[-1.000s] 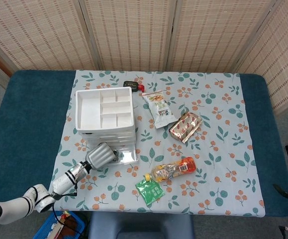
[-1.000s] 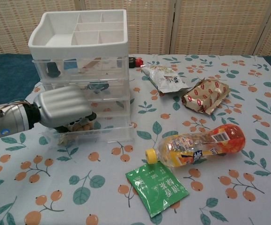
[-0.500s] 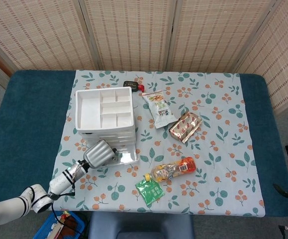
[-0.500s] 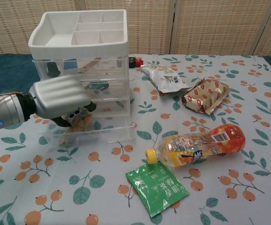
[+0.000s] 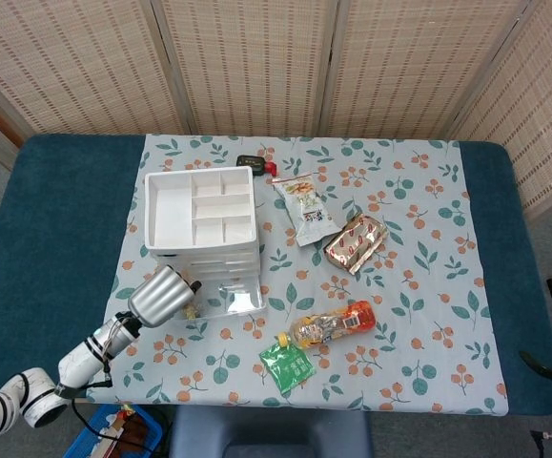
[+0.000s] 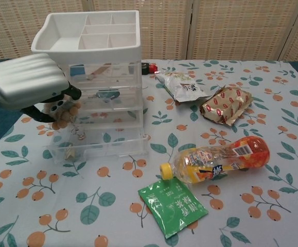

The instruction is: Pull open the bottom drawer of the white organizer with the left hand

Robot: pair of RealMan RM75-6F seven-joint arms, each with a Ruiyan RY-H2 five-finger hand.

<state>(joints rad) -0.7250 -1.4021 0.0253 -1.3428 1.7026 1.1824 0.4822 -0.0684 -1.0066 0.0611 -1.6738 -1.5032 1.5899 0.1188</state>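
Observation:
The white organizer (image 5: 199,215) (image 6: 94,38) stands on the left of the flowered cloth, with an open compartment tray on top and clear drawers below. Its bottom drawer (image 5: 228,298) (image 6: 107,146) sticks out toward me, with small items inside. My left hand (image 5: 159,294) (image 6: 28,87) hovers to the left of the organizer and above the drawer, clear of it. Its fingers curl under the palm with a small brown plush toy in them. My right hand shows only at the right edge of the head view.
A bottle (image 5: 333,324) (image 6: 218,159) lies on its side right of the drawer, a green sachet (image 5: 287,365) (image 6: 173,205) in front of it. A snack bag (image 5: 306,212) (image 6: 182,85) and a red-gold packet (image 5: 356,242) (image 6: 226,105) lie further back.
My left hand has taken a small plush toy from the bottom drawer and drawn back to the left and upward. The drawer stays pulled out.

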